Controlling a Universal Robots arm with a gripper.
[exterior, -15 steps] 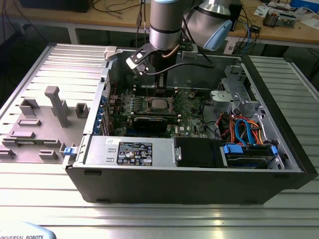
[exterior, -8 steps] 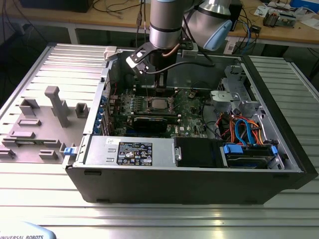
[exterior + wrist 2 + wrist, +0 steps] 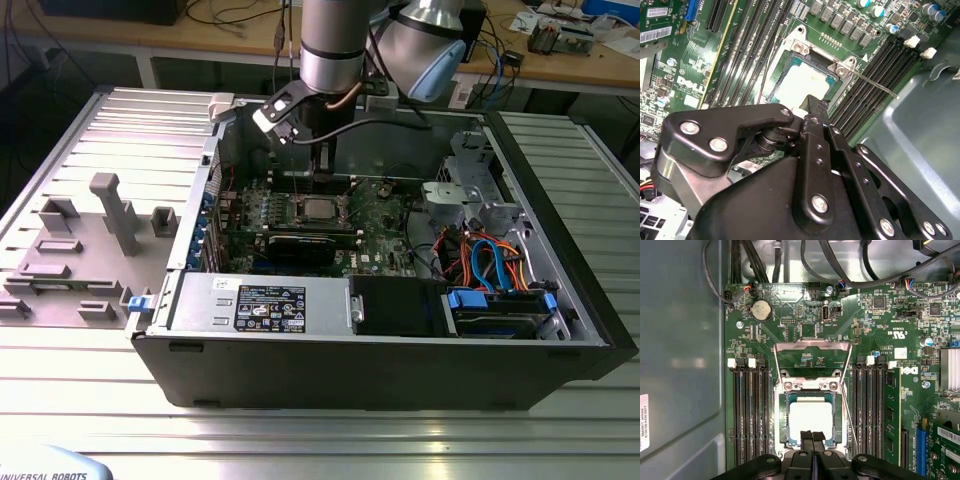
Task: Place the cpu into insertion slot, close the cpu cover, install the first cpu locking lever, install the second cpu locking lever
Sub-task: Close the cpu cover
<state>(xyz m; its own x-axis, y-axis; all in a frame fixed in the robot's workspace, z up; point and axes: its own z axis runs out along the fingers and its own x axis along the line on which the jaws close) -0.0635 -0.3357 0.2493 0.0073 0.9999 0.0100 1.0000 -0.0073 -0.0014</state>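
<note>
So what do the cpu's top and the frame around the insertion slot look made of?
The cpu: the top looks like bare metal, pale silver-grey with a dull matte sheen. The frame around the insertion slot: probably stamped steel, a brighter silver, with shiny bolt heads and glinting edges.

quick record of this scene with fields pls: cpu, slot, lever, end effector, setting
cpu: lies flat in the insertion slot, silver top exposed
locking lever: thin rod sticking out sideways from the socket
end effector: shut, tips at one edge of the cpu
setting: green motherboard inside an open computer case
</note>
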